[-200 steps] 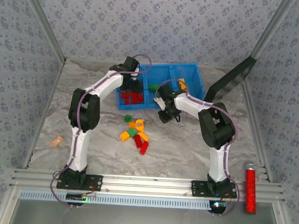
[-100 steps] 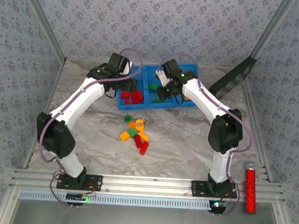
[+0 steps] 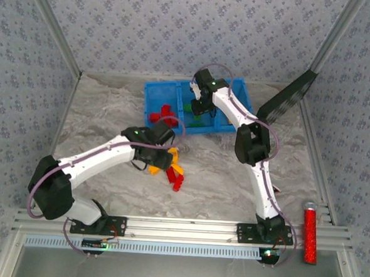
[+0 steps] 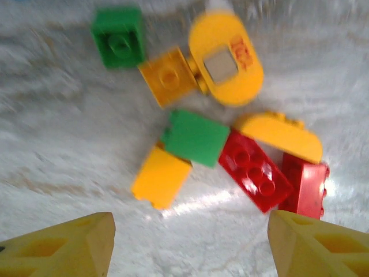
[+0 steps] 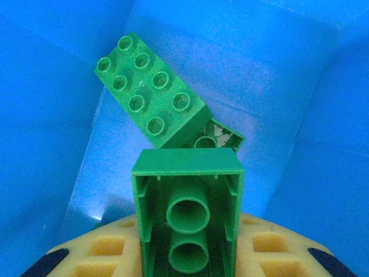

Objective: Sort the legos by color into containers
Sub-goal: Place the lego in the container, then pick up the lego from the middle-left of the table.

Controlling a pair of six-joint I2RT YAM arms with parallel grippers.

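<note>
Your small green hollow-bottomed plastic brick (image 5: 187, 222) is clamped between the right fingers (image 5: 109, 248), open tubes toward the camera. It hangs over the middle compartment of the glossy blue plastic tray (image 5: 52, 115), where a long eight-stud green brick (image 5: 151, 89) lies tilted. This looks like the drop step: spread those fingers and let it fall. The left fingers (image 4: 63, 245) stand apart above the loose red, green and yellow-orange bricks (image 4: 253, 172) on the marbled grey worktop (image 4: 57, 144). Those studded pieces touch, so choose an outer one.
</note>
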